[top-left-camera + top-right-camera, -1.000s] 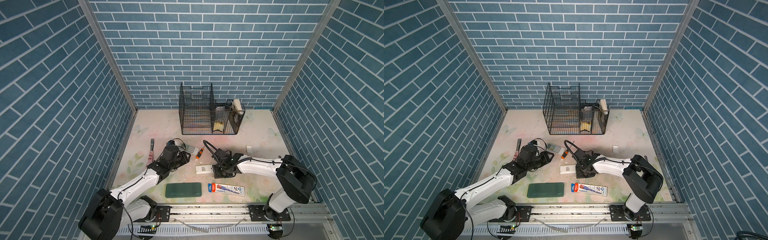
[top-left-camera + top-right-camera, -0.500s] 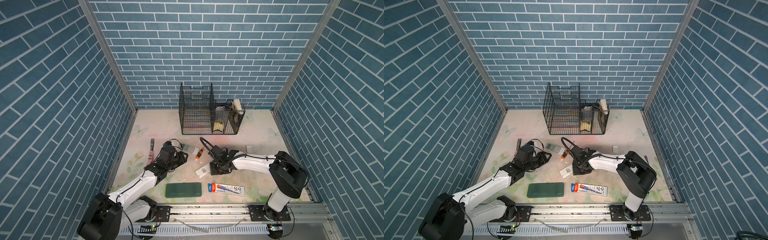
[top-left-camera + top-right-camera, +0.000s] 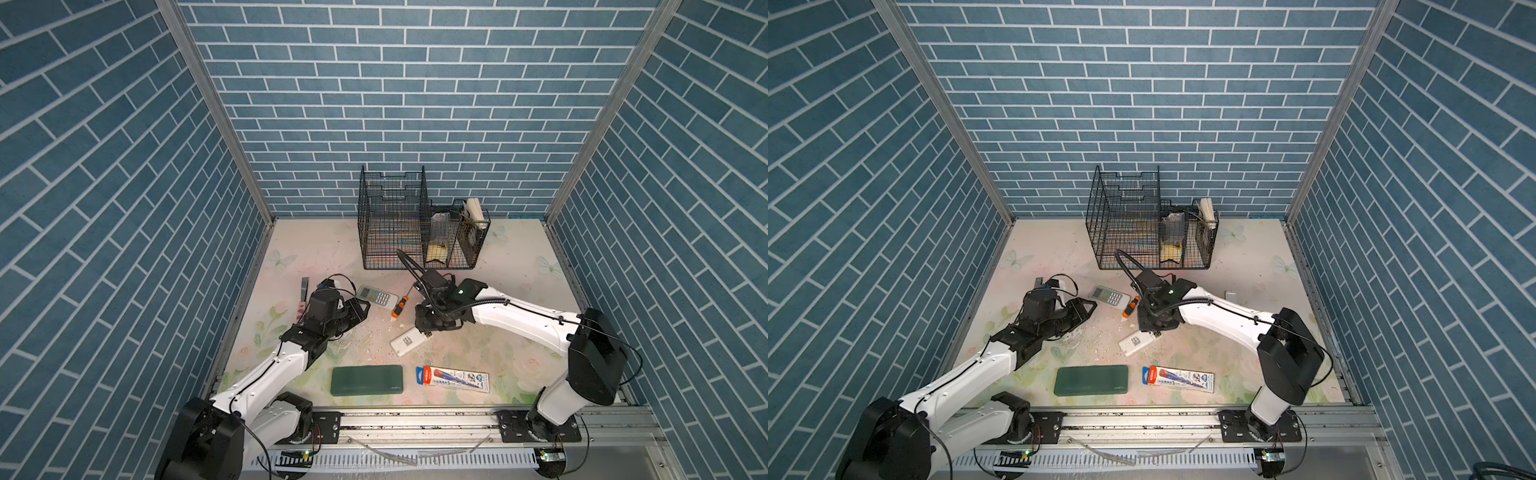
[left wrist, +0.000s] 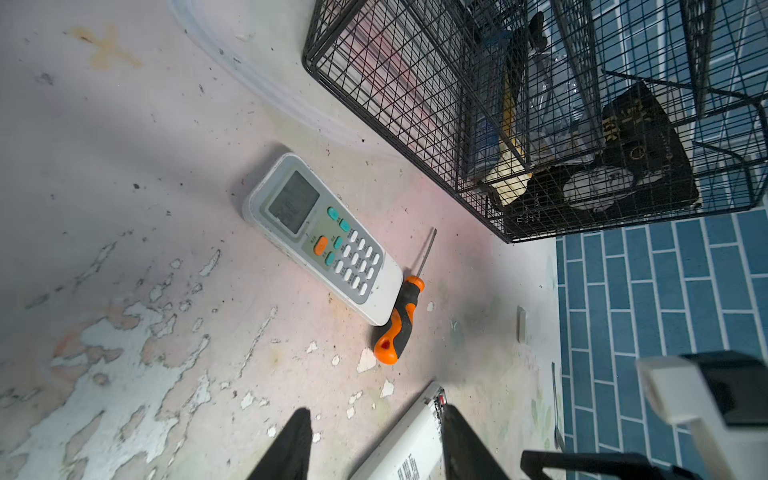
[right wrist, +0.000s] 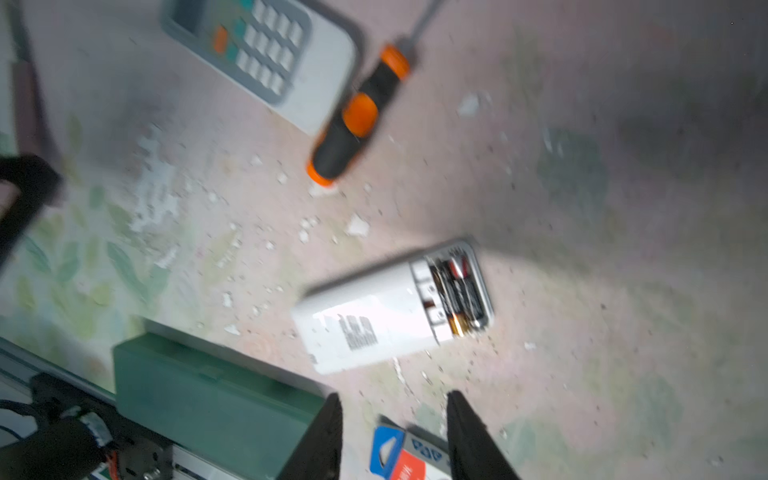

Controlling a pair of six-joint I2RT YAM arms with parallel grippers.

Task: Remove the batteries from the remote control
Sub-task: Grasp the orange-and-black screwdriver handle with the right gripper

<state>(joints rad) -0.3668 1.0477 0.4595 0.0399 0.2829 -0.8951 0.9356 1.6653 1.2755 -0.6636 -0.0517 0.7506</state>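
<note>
The white remote control (image 3: pixel 409 340) (image 3: pixel 1139 342) lies face down and slanted on the table. Its open battery bay shows in the blurred right wrist view, with the black, gold-ended batteries (image 5: pixel 457 295) still inside the remote control (image 5: pixel 374 320). My right gripper (image 3: pixel 427 329) (image 5: pixel 395 419) hangs open just above the bay end, holding nothing. My left gripper (image 3: pixel 358 309) (image 4: pixel 376 436) is open to the left of the remote control (image 4: pixel 411 440), whose bay end shows close to one finger (image 4: pixel 461 444); whether they touch I cannot tell.
A second remote with white, teal and orange buttons (image 3: pixel 377 296) lies face up beside an orange-and-black screwdriver (image 3: pixel 400 306). A green case (image 3: pixel 367 379) and a toothpaste box (image 3: pixel 452 378) lie near the front edge. A wire basket (image 3: pixel 415 232) stands at the back. A small white flat piece (image 3: pixel 1232 295) lies behind the right arm.
My right gripper has opened from shut and swung left and back over the remote control's end. The remote control has turned to a slant. My left gripper has opened slightly and drawn back.
</note>
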